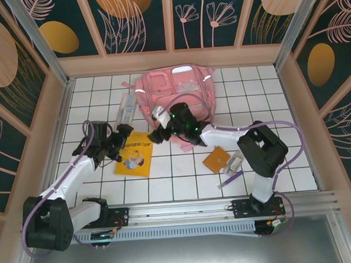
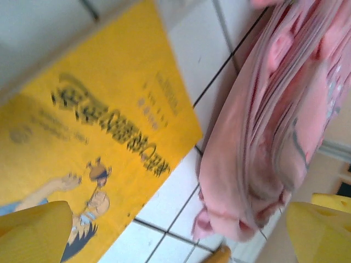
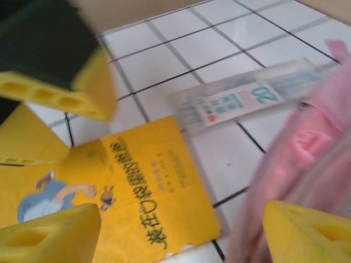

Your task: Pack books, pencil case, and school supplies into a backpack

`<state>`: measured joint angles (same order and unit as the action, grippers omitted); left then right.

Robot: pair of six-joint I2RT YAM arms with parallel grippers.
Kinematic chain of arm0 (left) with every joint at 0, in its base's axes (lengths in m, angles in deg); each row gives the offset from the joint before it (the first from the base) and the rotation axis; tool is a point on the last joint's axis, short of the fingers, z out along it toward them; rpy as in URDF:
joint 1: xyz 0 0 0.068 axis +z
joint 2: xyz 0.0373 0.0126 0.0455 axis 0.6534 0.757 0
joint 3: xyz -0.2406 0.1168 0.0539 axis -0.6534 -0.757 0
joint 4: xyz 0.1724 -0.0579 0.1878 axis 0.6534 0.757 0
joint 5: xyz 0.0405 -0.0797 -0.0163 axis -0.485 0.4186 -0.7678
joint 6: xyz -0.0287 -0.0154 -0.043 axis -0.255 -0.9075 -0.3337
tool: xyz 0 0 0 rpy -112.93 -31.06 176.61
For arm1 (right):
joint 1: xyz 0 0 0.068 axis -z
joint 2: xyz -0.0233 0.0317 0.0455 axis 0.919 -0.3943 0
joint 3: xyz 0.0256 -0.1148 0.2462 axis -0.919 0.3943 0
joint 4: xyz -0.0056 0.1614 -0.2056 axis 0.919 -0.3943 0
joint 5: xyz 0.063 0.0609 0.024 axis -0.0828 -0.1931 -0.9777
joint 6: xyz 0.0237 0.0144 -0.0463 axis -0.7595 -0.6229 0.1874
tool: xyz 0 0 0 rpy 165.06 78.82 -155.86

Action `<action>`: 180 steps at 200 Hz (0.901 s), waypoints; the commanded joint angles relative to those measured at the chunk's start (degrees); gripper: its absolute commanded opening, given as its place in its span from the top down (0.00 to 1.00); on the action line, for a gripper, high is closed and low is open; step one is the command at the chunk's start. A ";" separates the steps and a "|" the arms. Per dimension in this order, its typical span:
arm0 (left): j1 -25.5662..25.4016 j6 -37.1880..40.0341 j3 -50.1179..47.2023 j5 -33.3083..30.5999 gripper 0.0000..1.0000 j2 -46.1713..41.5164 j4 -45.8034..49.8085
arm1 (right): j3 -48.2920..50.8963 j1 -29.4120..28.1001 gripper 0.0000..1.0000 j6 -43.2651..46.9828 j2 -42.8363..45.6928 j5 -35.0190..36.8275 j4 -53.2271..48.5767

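Hovering open, left hand (image 1: pixel 121 137) overhangs booklet (image 1: pixel 136 160) edge beside backpack (image 1: pixel 173 84).

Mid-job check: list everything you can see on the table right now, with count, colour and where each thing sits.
backpack: one, pink, far centre of the table
pencil case: one, clear-whitish with blue print, just left of the backpack
large booklet: one, yellow, flat on the tiles, near-left of the backpack
small booklet: one, orange, square, right of centre
chunky item: one, whitish-grey, at the small booklet's right edge
pen: one, purple, just nearer than the chunky item
table: one, white tiles, dark grid
left gripper: one, yellow fingers, open, above the large booklet
right gripper: one, yellow fingers, open, at the backpack's near edge
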<state>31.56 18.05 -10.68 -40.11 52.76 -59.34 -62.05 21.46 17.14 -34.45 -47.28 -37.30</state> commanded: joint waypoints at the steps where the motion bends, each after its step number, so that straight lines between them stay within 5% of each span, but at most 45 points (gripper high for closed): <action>1: 0.06 11.83 2.38 -13.70 0.01 1.86 14.24 | -3.88 3.53 0.26 -8.45 0.97 -15.76 -11.67; 20: 0.01 17.39 0.16 -14.97 0.03 6.54 12.67 | -10.12 3.13 0.31 3.27 -2.54 -25.07 -27.49; 50: 0.01 20.23 -4.55 -8.08 0.12 11.26 4.93 | -17.74 1.95 0.44 8.74 -9.50 -23.22 -40.41; 84: -0.34 19.86 -7.73 2.51 0.29 12.76 0.86 | -23.49 0.89 0.50 7.02 -15.80 -19.74 -43.35; 180: -5.99 18.86 -10.55 13.76 0.35 8.79 3.49 | -34.75 0.26 0.53 -0.64 -28.33 -8.81 -45.92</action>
<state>30.06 37.24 -19.80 -41.37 58.70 -60.36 -93.64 22.44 17.68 -59.04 -61.35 -81.83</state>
